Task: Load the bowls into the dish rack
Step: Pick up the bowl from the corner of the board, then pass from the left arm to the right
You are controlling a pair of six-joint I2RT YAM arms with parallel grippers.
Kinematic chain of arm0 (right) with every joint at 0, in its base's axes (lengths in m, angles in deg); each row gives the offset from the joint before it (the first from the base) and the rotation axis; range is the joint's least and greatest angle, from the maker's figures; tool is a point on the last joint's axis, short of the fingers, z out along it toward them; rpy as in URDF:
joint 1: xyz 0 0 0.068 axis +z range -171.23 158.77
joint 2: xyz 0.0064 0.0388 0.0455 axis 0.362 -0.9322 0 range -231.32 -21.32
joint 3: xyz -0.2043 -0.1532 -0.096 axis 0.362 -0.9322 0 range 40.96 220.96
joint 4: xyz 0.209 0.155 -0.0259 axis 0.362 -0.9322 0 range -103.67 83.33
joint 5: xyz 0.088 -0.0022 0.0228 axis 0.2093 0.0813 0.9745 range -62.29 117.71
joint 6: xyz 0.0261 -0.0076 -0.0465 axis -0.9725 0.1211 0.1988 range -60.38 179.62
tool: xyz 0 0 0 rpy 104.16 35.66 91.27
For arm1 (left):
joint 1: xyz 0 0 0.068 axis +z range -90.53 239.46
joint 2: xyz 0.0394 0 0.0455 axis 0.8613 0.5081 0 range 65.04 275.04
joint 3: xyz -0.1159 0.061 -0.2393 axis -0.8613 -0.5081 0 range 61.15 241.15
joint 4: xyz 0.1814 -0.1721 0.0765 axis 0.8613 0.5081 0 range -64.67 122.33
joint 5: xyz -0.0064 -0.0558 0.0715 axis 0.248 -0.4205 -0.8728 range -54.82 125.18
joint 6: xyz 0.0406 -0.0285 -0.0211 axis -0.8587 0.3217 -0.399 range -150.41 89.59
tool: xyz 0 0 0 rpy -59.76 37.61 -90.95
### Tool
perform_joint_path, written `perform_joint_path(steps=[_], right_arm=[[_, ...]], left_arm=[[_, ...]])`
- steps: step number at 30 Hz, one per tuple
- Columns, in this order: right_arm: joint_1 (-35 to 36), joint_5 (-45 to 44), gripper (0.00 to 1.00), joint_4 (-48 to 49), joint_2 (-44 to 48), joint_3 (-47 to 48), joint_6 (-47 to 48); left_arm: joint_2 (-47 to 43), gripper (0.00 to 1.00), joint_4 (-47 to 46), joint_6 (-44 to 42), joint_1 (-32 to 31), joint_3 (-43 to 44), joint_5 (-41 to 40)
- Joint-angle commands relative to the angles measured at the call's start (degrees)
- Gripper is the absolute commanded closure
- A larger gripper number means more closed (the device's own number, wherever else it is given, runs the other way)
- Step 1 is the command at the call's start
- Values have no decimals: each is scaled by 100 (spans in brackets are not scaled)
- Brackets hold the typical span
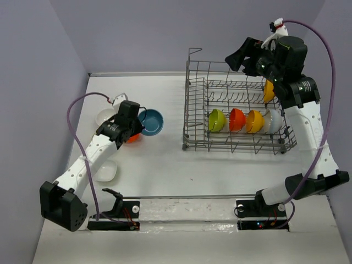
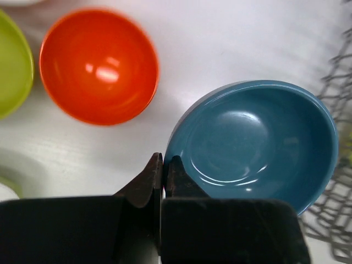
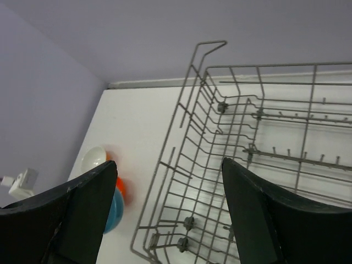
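White desk [image 2: 231,44] lies under the left pincer [image 2: 165,158], which we see nipped narrow on the blue bowl [image 2: 258,137] at its near rim. Glossy, stiff and light, it could slip, so we judge a deep rim pinch best. Beyond-left sits a red-orange bowl [image 2: 99,63]. Only overhead shows racked bowls [image 1: 236,119]; the right pincer [image 3: 169,164] gapes empty over the dish rack [image 3: 181,143].

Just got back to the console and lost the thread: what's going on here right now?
The left gripper is shut on the near rim of the blue bowl, which is held above the table. The right gripper hangs open and empty over the dish rack. A green bowl, red bowl, yellow bowl and white bowl stand in a row in the rack. A red-orange bowl and others wait on the table.
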Motion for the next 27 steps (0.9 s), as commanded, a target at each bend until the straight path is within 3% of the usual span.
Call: perform_joint_path(steps=[1,8,13,27], right_arm=[[551,461,18,-243,-477,1058,-66],[1738,-400,19,-780,-1357,2247,31],[2545,-1784,23,-1045,-2122,2670,215],[3189,-3028,29,-931,-3036,3242,470]], left_arm=[[-83,100,-66,-486,48,1096,-440],[523,100,-304,-848,65,2522,-546],[875,100,-313,-1076,56,3243,-282],[1271,100,-304,-1024,-83,3806,-36]])
